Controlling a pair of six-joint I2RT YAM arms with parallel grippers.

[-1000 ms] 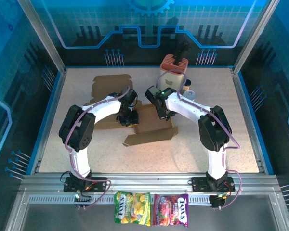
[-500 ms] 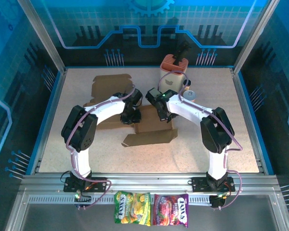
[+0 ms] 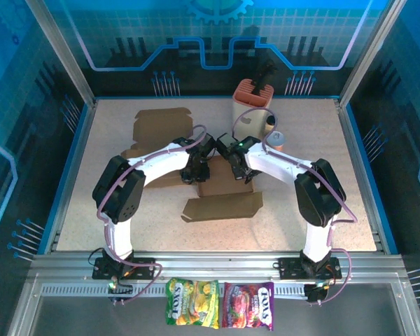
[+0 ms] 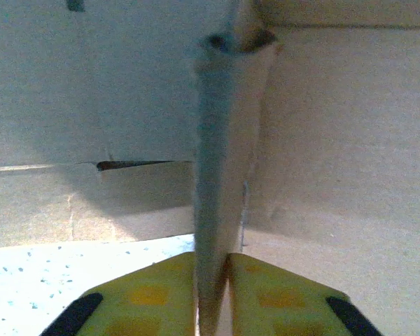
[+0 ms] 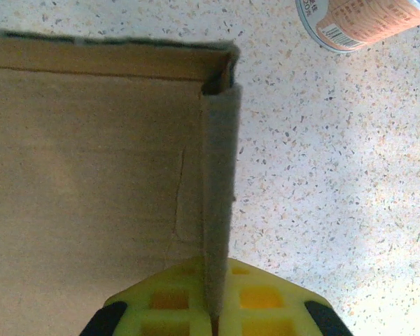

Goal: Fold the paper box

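The brown paper box (image 3: 220, 199) lies half folded at mid-table, its front flap spread toward the near edge. My left gripper (image 3: 196, 170) is shut on the box's left upright wall (image 4: 227, 154), the cardboard edge pinched between its yellow fingers (image 4: 147, 297). My right gripper (image 3: 239, 170) is shut on the right upright wall (image 5: 219, 182), thin cardboard clamped between its yellow fingers (image 5: 266, 297). Both grippers stand close together over the box's back part. The box floor (image 5: 91, 175) shows left of the right-hand wall.
A second flat cardboard blank (image 3: 161, 124) lies at the back left. A cream and orange holder (image 3: 252, 105) stands at the back, with a can (image 3: 277, 138) standing beside it, the can (image 5: 364, 21) close to the box corner. Two candy bags (image 3: 220, 304) lie outside the front rail.
Both grippers have moved only slightly with the box. The front flap now lies flatter and squarer to the near edge.
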